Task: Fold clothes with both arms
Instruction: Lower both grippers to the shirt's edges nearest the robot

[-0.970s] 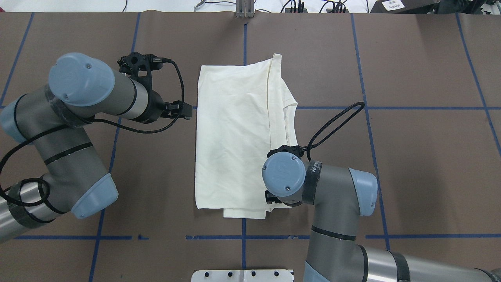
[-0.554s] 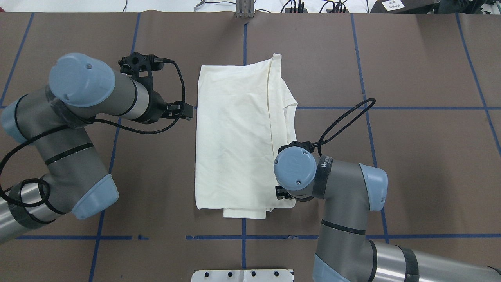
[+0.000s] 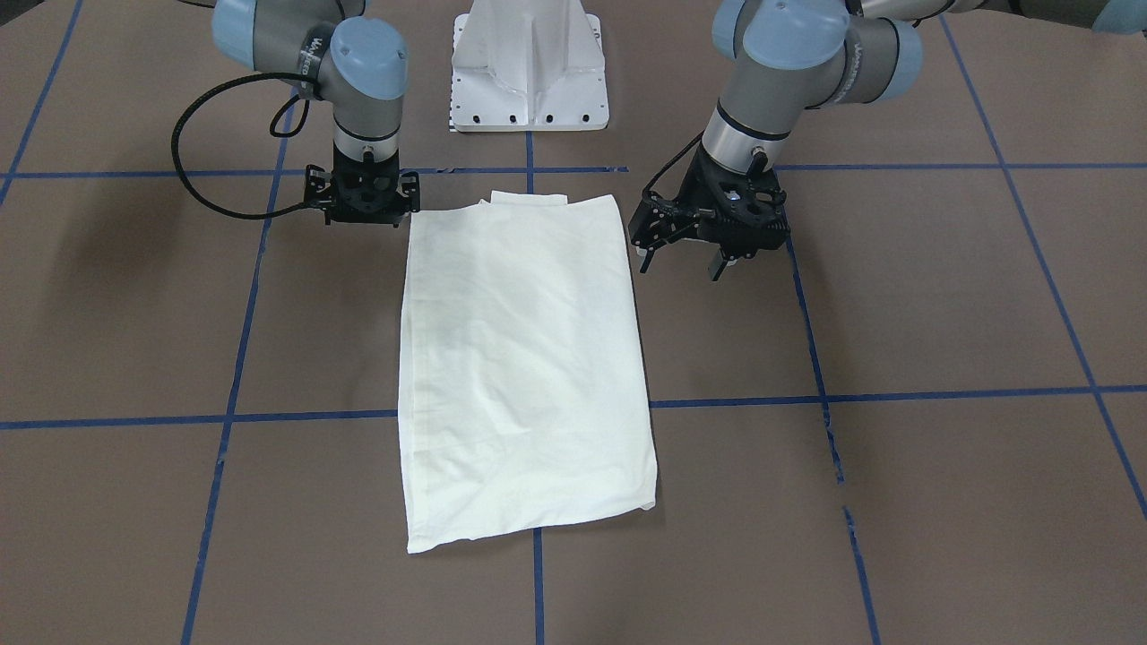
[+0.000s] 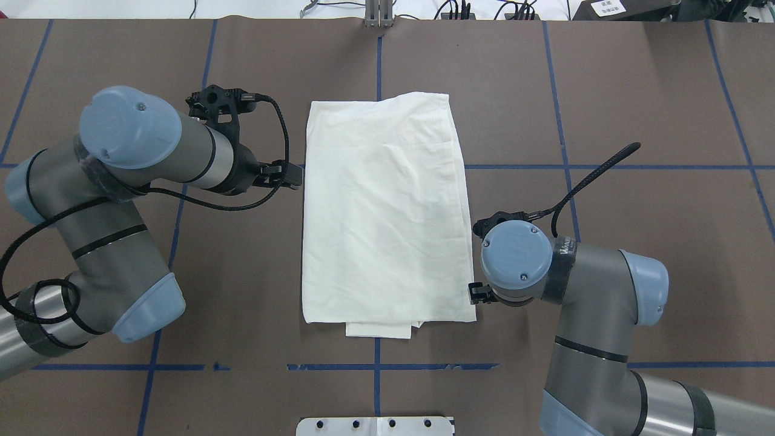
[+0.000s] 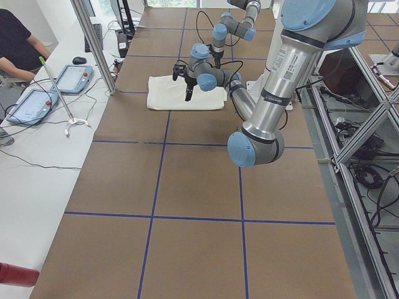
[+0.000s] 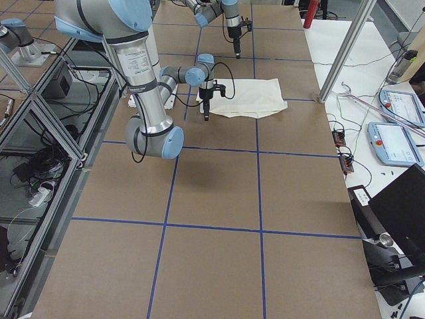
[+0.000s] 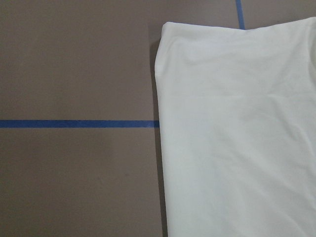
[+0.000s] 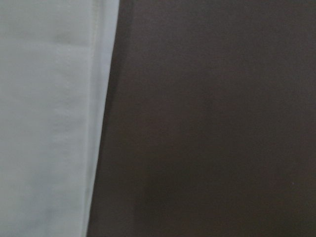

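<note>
I have the cream T-shirt [image 4: 381, 212] lying flat in the middle of the brown table [image 4: 636, 91]. It is folded into a long rectangle, plain side up, with no print showing. Its long sides run from the robot's side to the far side. A narrower layer [image 4: 378, 330] pokes out from under the edge nearest the white pedestal base [image 3: 530, 72].

My left gripper [image 3: 681, 262] hangs just off the shirt's left long edge, about halfway along, and is clear of the cloth. Its two fingers [image 3: 717, 267] point down and stand spread with nothing between them. The left wrist camera looks down from some height on the shirt's far left corner and on a blue tape line [image 7: 74, 123] that runs under the cloth.

My right gripper [image 3: 363, 215] sits low at the shirt's near right corner, right against the edge. Its body hides the fingertips in the overhead view. The right wrist camera gives only a blurred close-up of a stitched hem beside bare table. Those jaws are spread, not pinching the edge. A black cable [image 4: 593, 175] loops out from that wrist over the table.

In the left side view a seated person [image 5: 15, 43] is at the white bench beyond the table's far edge, with two tablets [image 5: 73, 78] close by.
</note>
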Tool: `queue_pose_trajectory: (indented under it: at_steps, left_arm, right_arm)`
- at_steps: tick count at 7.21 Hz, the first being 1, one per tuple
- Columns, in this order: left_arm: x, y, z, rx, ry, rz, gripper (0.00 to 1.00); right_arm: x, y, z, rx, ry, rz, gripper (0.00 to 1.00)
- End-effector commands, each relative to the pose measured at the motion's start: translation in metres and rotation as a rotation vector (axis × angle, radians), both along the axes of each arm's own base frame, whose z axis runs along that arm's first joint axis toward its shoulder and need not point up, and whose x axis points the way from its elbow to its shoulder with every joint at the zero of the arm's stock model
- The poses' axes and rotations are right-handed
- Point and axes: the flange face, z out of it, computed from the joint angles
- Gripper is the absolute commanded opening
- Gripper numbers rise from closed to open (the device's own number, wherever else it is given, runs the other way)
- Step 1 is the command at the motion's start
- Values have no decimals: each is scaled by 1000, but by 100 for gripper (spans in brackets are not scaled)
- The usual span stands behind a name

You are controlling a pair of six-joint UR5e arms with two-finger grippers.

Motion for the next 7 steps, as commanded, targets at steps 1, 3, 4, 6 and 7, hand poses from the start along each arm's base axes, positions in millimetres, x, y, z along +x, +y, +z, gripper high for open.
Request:
queue_pose_trajectory:
  at_steps: [1,3,4,6,7]
  left_arm:
    - [0,0,0,1,0,3,100]
    - [16,16,2,-132,46,-3,100]
    - [50,52,0,-259,90,-19,100]
    - [99,123,6,-459,104,-115,96]
    - [119,152,11,-499,94,-138,91]
  right_arm:
    - [11,-22,-35,7,-69,32,100]
    - [35,-16,-70,24,-155,49,100]
    - [48,-11,-85,39,-206,61,100]
    - [49,-7,-97,32,-298,85,100]
    - [48,-6,-98,27,-305,82,100]
